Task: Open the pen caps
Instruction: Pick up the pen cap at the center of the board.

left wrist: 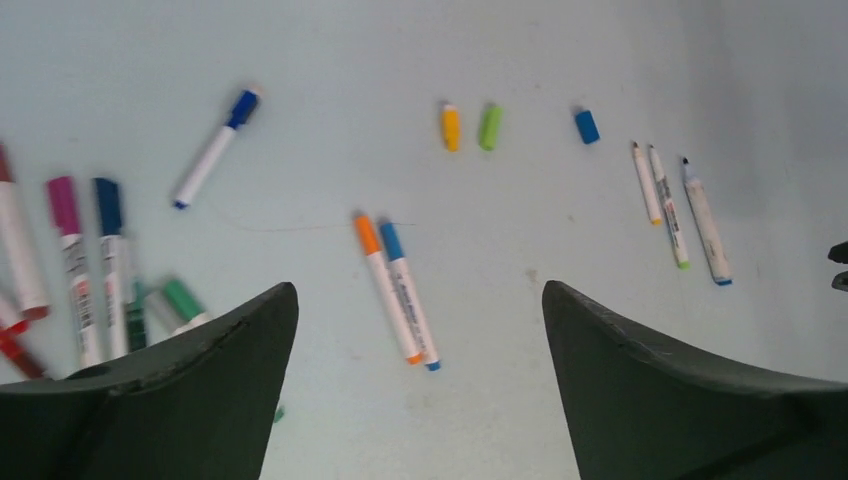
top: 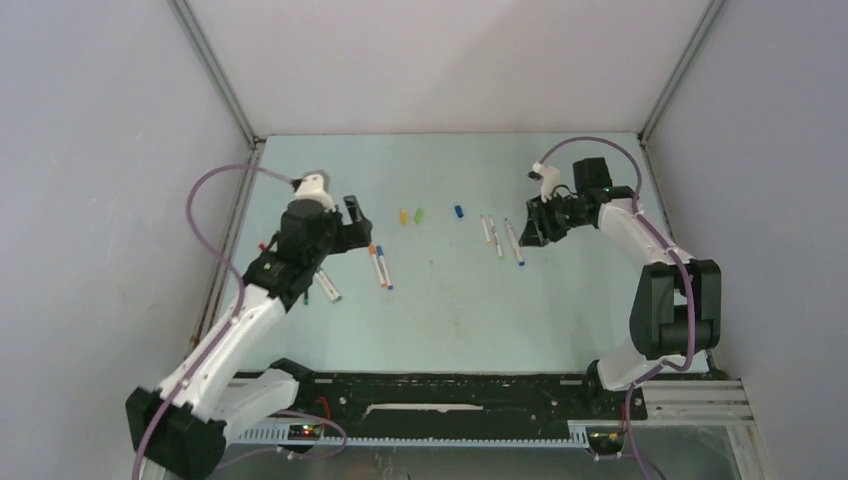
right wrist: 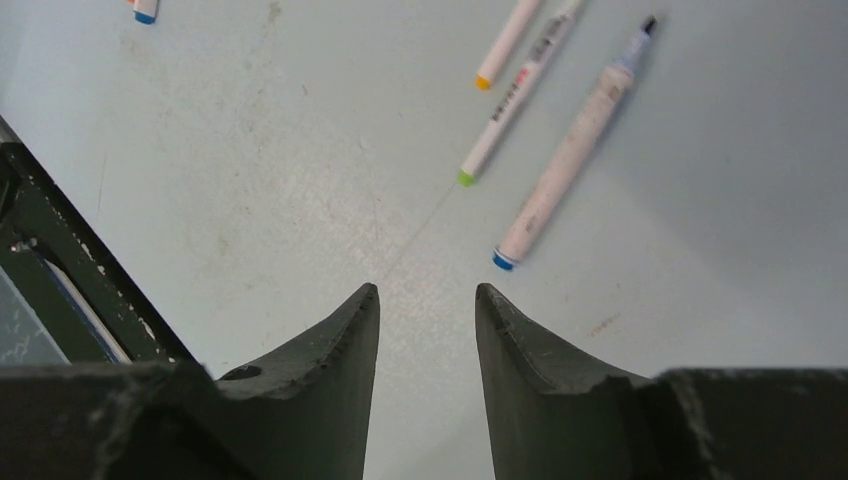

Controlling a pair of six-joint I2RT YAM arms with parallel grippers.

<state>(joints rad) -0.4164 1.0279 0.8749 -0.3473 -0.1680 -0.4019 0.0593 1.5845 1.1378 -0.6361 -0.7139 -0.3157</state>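
While both my arms hang over the pale table, neither one has anything in its grip. My left gripper is spread wide, with bare tabletop and a couple of pens showing between the two dark fingers. My right gripper is parted by a much narrower gap, and there's only table in it.

On the left side there's a bunch of pens with caps on lying side by side: magenta, dark blue, green and some red at the edge of my left wrist view, partly hidden behind my finger. A lone blue-capped pen lies apart, angled, farther up the table. Nearer the middle, an orange-capped pen and a light-blue-capped pen lie touching, parallel.

Over by my right gripper, three uncapped pens lie close together, tips bare, with orange, green and blue end plugs.

The loose caps sit in a row at mid-table between the two groups: orange cap and green cap just beside each other, blue cap a bit apart toward the uncapped pens.
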